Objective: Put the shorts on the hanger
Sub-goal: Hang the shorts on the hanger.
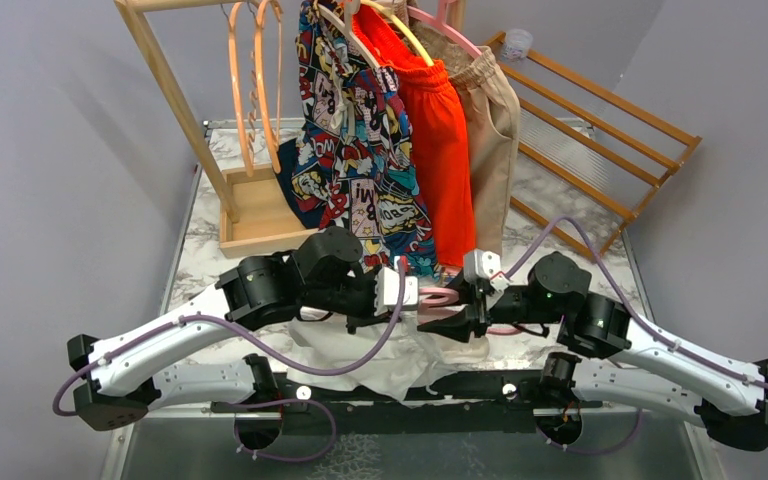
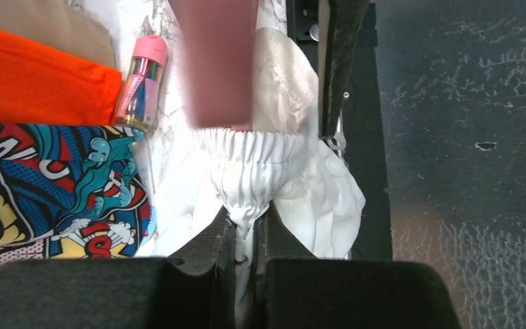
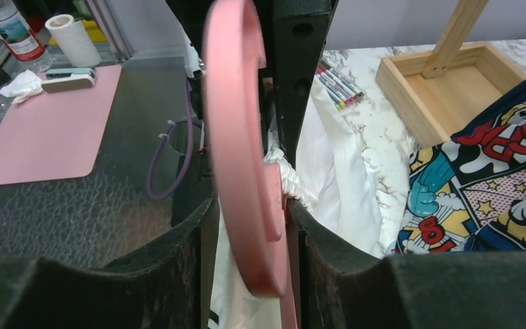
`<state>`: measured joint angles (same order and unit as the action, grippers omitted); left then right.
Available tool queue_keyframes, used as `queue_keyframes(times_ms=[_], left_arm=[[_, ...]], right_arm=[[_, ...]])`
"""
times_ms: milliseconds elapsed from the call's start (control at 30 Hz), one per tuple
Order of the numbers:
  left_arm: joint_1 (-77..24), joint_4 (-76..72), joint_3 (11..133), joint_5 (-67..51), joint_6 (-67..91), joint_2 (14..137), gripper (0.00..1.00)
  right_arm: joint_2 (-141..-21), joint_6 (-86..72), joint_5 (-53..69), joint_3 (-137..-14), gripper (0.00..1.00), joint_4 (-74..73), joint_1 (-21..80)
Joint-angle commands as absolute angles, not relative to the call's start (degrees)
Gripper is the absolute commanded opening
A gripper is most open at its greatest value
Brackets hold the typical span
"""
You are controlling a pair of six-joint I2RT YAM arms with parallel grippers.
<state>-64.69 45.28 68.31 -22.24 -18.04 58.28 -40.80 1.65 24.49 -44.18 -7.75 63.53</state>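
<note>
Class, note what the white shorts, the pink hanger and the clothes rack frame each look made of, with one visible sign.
White shorts: thin woven fabric, probably cotton, matte; it gathers and creases at the elastic waistband. Pink hanger: likely plastic, smooth with a faint sheen. Rack frame: light unpainted wood, going by its pale tan colour.

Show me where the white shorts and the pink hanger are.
white shorts (image 2: 253,147), left wrist view, on the gathered waistband.
pink hanger (image 3: 236,137), right wrist view, on its curved section.
</note>
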Motion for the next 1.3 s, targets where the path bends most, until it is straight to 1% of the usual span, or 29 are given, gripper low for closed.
queue_keyframes(times_ms=[0,200,300,367,600,733,800,933,1100,1267], left_arm=[[-64.63,41.5,67.53,-17.79,-18.06,55.81,0.0],[-64.73,40.84,66.43,-13.83,-17.7,53.51,0.0],[-64.69,40.78,66.25,-11.53,-17.18,51.36,0.0],[-64.69,40.7,66.26,-8.9,-16.59,49.67,0.0],[-64.64,38.49,64.87,-2.4,-13.56,41.92,0.0],[-64.65,37.11,64.6,0.74,-11.9,38.01,0.0],[-64.74,36.65,64.72,1.46,-11.27,36.5,0.0],[-64.72,36.18,65.95,2.05,-10.32,34.69,0.0],[-64.65,35.05,67.32,3.4,-9.96,33.35,0.0],[-64.76,31.45,66.42,4.58,-9.76,31.79,0.0]], right_arm=[[-39.13,2.61,23.74,-46.96,0.46,-10.92,63.67],[-37.58,2.55,21.01,-48.58,0.58,-13.43,63.64],[-36.49,1.5,18.65,-49.89,0.63,-14.11,63.7],[-36.03,0.22,16.31,-51.49,0.64,-14.59,63.68],[-35.16,-4.55,1.25,-57.98,0.65,-17.59,63.71],[-33.11,-5.6,-11.3,-56.95,0.64,-18.77,63.64],[-31.92,-7.05,-15.7,-55.39,0.64,-18.98,63.66],[-29.92,-8.98,-16.73,-52.29,0.64,-18.97,63.66],[-29.08,-15.27,-17.35,-49.18,0.64,-21.34,63.69],[-28.76,-21.95,-19.19,-44.2,0.65,-16.59,63.72]])
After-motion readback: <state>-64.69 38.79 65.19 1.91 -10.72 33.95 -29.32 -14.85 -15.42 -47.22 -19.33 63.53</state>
